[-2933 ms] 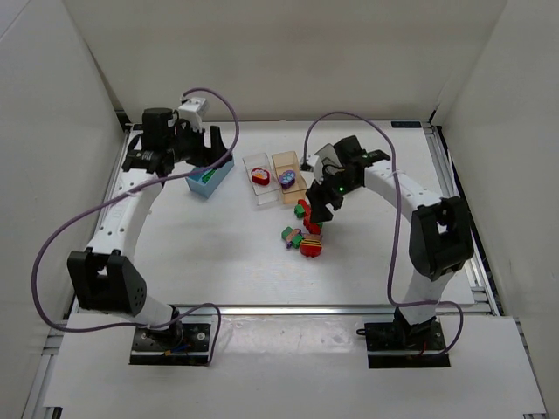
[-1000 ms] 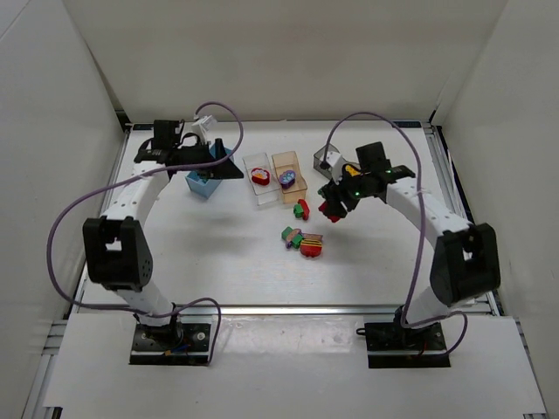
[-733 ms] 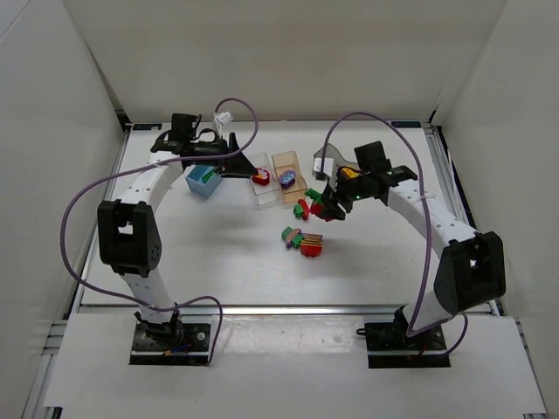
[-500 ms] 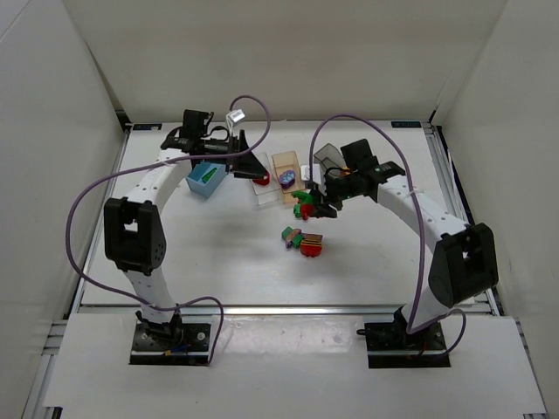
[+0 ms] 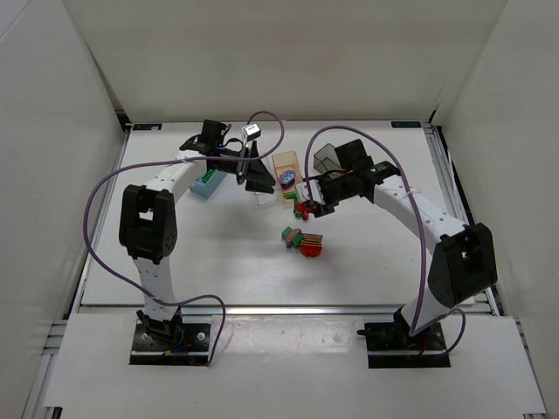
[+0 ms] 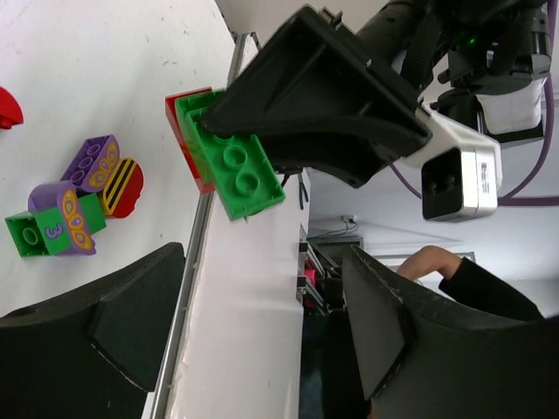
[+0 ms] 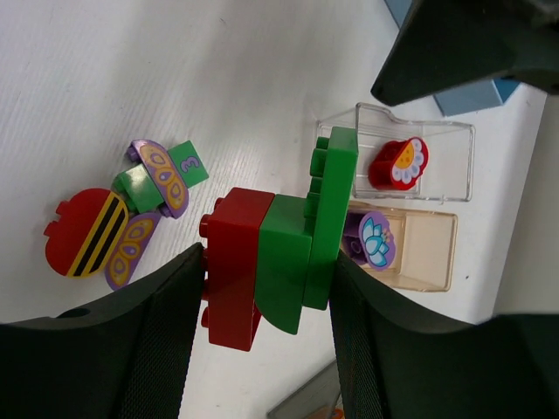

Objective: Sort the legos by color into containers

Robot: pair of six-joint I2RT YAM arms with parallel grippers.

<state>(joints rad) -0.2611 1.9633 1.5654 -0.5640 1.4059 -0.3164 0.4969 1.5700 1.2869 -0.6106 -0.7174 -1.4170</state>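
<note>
Pinching a red and green lego cluster [image 7: 262, 262] between its fingers, the right gripper [image 5: 308, 202] held it off the desk [image 5: 218, 253], just on the near side of the peach-orange bin [image 7: 437, 253]. The cluster was a red brick joined to green ones.

The left gripper [image 6: 262, 253] hung over the clear bin [image 7: 463, 166], hiding most of it from above. Its fingers were spread, with nothing between them, and it faced the right gripper and its load.

A red flower-printed brick [image 7: 397, 163] lay in the clear bin, and a purple one [image 7: 374, 240] lay in the peach-orange bin beside it. The light blue bin [image 5: 206, 185] stood to the left of those two and held something green. The smoky grey bin [image 5: 327, 158] stood to their right, behind the right arm.

More loose legos [image 5: 302, 241] lay together on the desk nearer the arm bases: green, purple and a red striped piece.
</note>
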